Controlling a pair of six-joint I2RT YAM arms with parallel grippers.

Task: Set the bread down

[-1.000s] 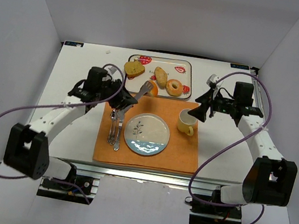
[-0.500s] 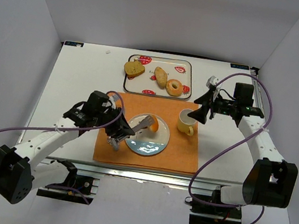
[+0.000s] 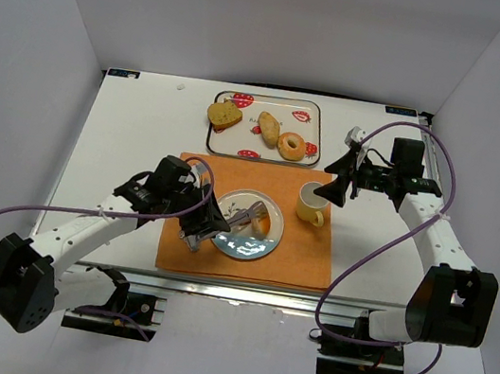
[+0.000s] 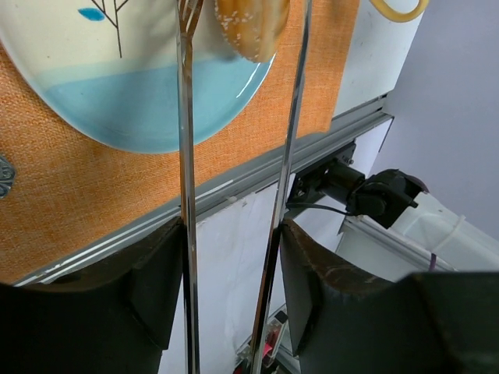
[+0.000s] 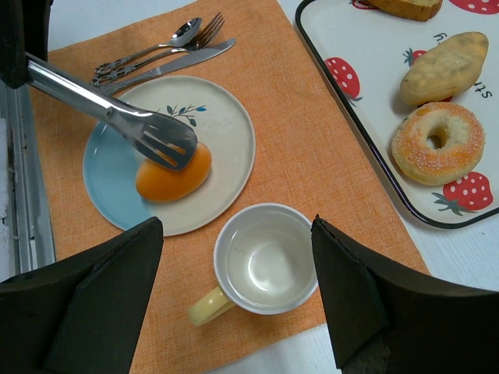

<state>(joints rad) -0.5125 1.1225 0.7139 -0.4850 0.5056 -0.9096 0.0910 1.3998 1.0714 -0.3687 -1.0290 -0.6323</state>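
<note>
My left gripper (image 3: 201,222) is opening on metal tongs (image 3: 243,217), whose two arms (image 4: 185,156) run between its fingers (image 4: 160,273). The tong tips are open around the shorter, rounder bread roll (image 5: 173,175) on the white-and-blue plate (image 5: 226,125), at its cup-side part. The roll also shows in the top view (image 3: 269,220) and in the left wrist view (image 4: 251,23). The longer roll (image 3: 268,129) lies on the strawberry tray (image 3: 237,149). My right gripper (image 3: 336,187) is open and empty, above the cup (image 5: 265,261).
The tray also holds a toast slice (image 3: 225,116) and a bagel (image 3: 291,145). A spoon, fork and knife (image 5: 156,54) lie on the orange mat (image 3: 306,254) left of the plate. The cup (image 3: 310,202) stands right of the plate.
My left arm has carried the rounder roll in the tongs from beside the tray down to the plate. The right arm has not moved.
</note>
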